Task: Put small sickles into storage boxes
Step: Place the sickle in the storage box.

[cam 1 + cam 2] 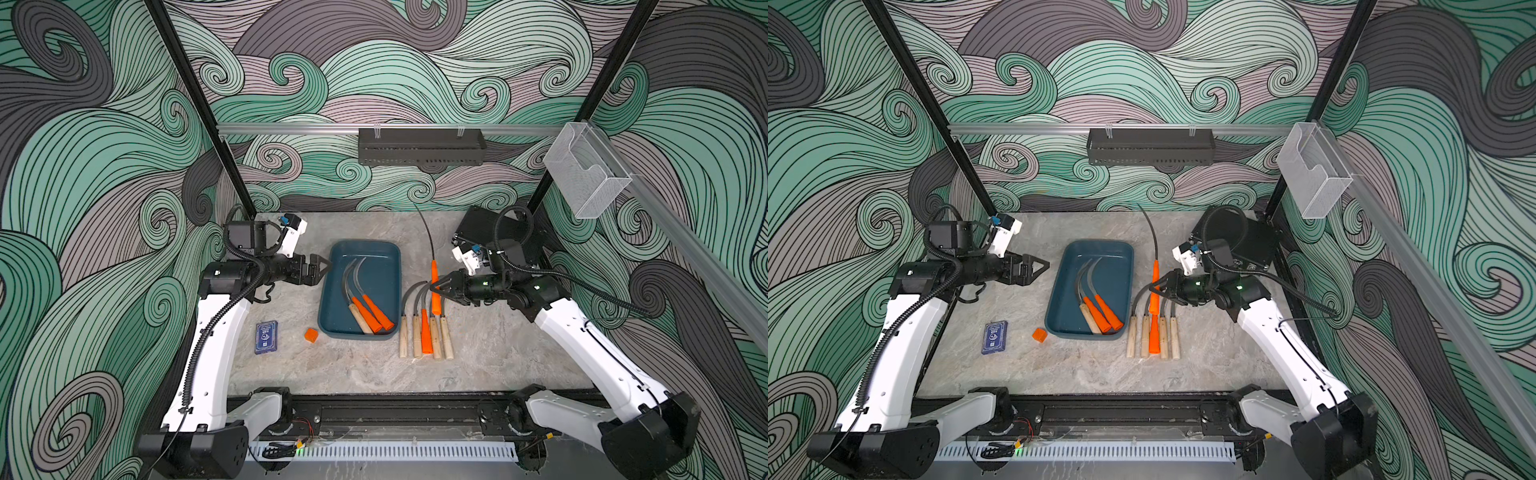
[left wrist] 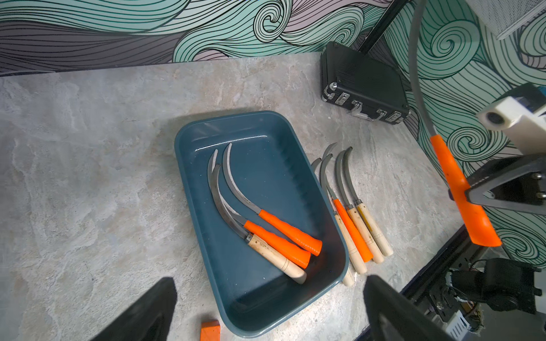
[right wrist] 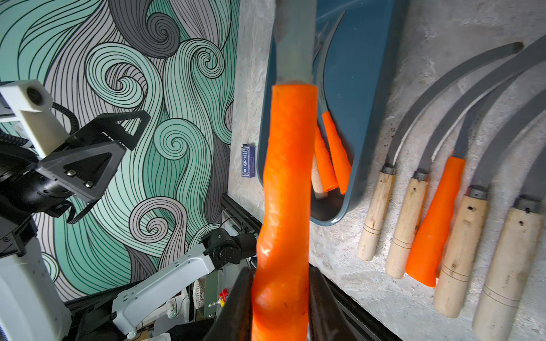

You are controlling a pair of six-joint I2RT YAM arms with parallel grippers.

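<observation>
Transfer step; the right tool (image 1: pixel 437 289) is clenched on an orange sickle (image 1: pixel 434 270), blade up, above the row (image 1: pixel 426 332) on the desk (image 1: pixel 498 353); three sickles (image 1: pixel 365 303) lie in the tray (image 1: pixel 365 243); next it probably needs laying flat there; the left tool (image 1: pixel 321 270) hangs released beside the tray.

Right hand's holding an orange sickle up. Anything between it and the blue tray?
Nothing visible. The right hand holds the orange sickle above the row of five sickles beside the tray; open air lies between. Three sickles already lie inside, leaving bare floor.
</observation>
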